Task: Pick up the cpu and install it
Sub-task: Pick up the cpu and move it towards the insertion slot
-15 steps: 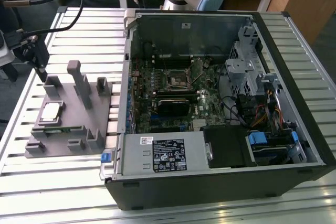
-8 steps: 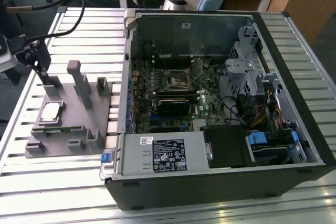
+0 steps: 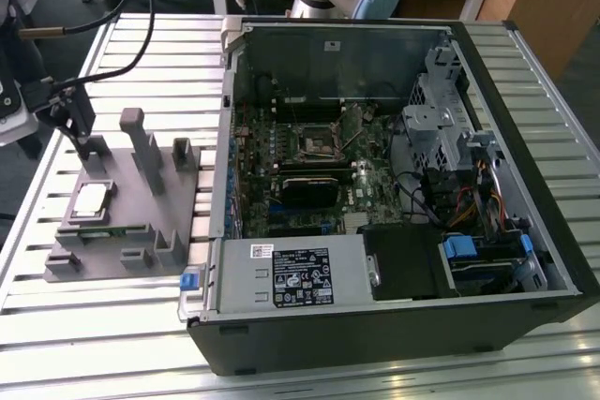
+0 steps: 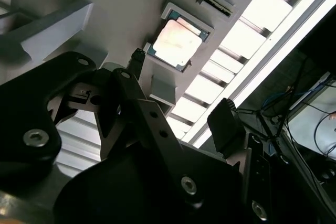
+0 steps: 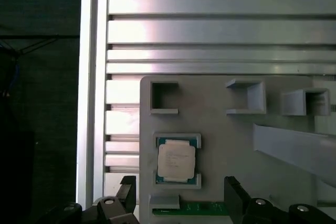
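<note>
Cpu (image 5: 177,160) is lying flat in its recess on the grey fixture (image 5: 226,145), which is resting on the slatted tabletop (image 5: 210,30). Fingers (image 5: 234,192) are hanging spread wide over it, one to each side, holding nothing.

The light comes evenly from overhead, bright and cool. The slats of the aluminium table (image 3: 103,325) throw back hard white glare, strongest in both wrist views, where some bands burn out to plain white. The cpu (image 4: 173,43) lid catches a pinkish-white sheen in the second wrist view. The grey fixture (image 5: 236,145) casts only faint shadows. Inside the computer case (image 3: 328,138) it is dim, and the gripper (image 4: 180,86) is a near-black shape against the bright slats.
</note>
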`<state>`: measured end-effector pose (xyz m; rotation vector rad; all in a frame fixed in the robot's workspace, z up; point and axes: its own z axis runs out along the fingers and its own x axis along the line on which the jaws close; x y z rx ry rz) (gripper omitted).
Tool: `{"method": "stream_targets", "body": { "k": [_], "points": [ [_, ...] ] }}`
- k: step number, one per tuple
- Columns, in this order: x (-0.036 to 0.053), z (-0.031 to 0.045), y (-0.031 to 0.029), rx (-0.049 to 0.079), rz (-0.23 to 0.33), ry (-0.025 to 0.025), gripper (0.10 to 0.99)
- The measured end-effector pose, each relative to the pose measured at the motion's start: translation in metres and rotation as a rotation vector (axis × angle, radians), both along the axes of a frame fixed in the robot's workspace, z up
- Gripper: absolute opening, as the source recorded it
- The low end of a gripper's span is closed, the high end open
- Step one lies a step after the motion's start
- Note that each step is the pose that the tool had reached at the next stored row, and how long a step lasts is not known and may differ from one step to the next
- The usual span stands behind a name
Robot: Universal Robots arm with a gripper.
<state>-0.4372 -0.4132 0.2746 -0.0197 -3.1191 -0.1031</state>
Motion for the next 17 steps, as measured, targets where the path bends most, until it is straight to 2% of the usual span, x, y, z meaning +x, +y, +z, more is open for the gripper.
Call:
{"method": "stream_targets", "body": {
  "k": [3,10,17],
  "points": [
    [0.0,-0.0053,-0.001,0.007,0.0,-0.0002,0.761],
    [-0.0003,-0.018,-0.0022,0.007,0.006,-0.0001,0.761],
    [-0.0007,-0.0304,-0.0027,0.007,0.048,0.0002,0.761]
  ]
}}
